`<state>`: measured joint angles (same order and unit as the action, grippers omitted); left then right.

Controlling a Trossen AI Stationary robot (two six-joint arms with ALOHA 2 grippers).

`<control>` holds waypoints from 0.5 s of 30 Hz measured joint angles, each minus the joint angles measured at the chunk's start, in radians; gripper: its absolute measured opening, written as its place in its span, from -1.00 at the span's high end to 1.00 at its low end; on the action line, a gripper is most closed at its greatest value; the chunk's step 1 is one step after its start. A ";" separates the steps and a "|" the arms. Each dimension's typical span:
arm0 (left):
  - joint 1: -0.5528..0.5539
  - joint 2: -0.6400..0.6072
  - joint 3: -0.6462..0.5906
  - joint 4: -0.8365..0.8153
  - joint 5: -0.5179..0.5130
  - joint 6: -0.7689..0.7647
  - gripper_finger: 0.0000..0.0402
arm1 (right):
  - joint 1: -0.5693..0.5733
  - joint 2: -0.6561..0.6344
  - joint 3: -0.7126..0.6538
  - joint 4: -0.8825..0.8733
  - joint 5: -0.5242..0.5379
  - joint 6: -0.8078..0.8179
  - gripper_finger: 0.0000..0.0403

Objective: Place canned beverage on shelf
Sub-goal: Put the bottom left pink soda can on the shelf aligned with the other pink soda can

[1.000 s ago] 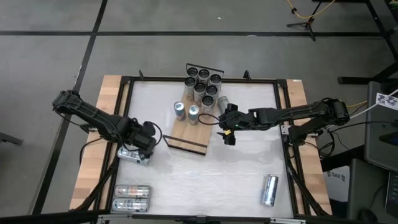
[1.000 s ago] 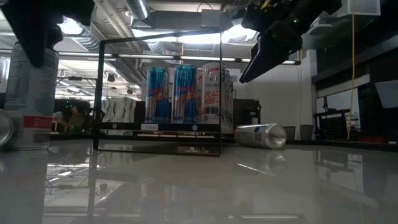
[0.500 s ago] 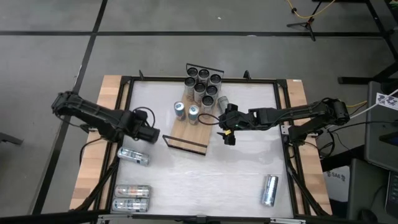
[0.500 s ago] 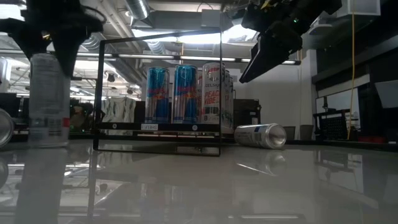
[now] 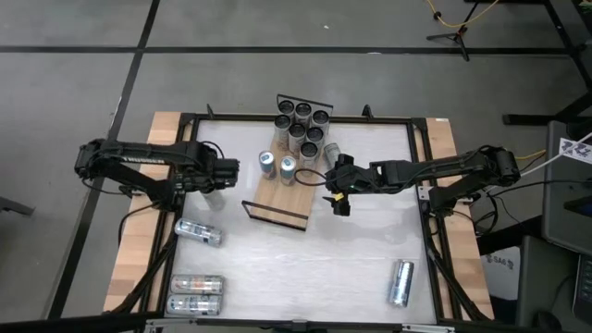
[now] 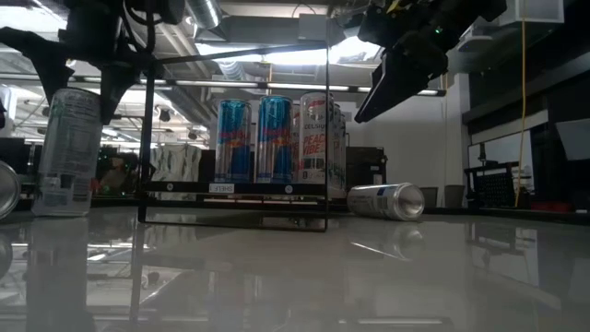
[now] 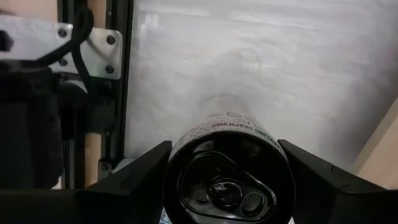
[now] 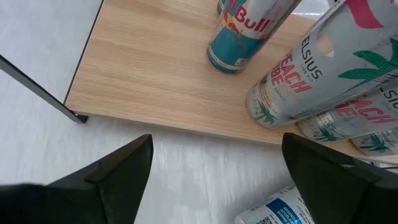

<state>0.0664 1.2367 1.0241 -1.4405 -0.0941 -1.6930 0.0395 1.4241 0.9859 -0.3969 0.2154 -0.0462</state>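
Room: overhead pipes and ceiling lights are seen beyond the white table (image 5: pixel 305 259) — grey floor all around it.
Shelf: the wooden board (image 5: pixel 277 196) lies near the table's far middle, a black wire rail at each short end; upright cans (image 5: pixel 302 123) are packed at its far end and two more (image 5: pixel 277 166) stand mid-board, so the near part is bare.
Left gripper (image 5: pixel 225 172): it is clamped on an upright can (image 6: pixel 66 152), seen from above in the wrist view between the two fingers (image 7: pixel 134 171); the can is held just left of the board and looks slightly tilted in the low view.
Right gripper (image 5: pixel 339 196): it is parked just off the board's right edge, jaws spread wide and nothing between them.
Spare cans: one lies on its side near the left arm (image 5: pixel 198 231), two at the near left corner (image 5: pixel 196 294), one at the near right (image 5: pixel 401 281), another beside the board's right edge (image 6: pixel 386 199).
Step in hand: the held can is to be carried rightward over the near rail — kept high enough to clear the wire.
Care needed: the can should be levelled before it is set down, lowered onto bare wood short of the two standing cans, and released only once its base sits flat.
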 joint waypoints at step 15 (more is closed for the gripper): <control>0.005 0.000 0.001 -0.002 0.011 0.022 -0.26 | 0.000 0.000 0.000 0.000 0.000 0.000 -0.74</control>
<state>0.0711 1.2369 1.0248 -1.4426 -0.0828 -1.6709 0.0395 1.4242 0.9863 -0.3973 0.2153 -0.0463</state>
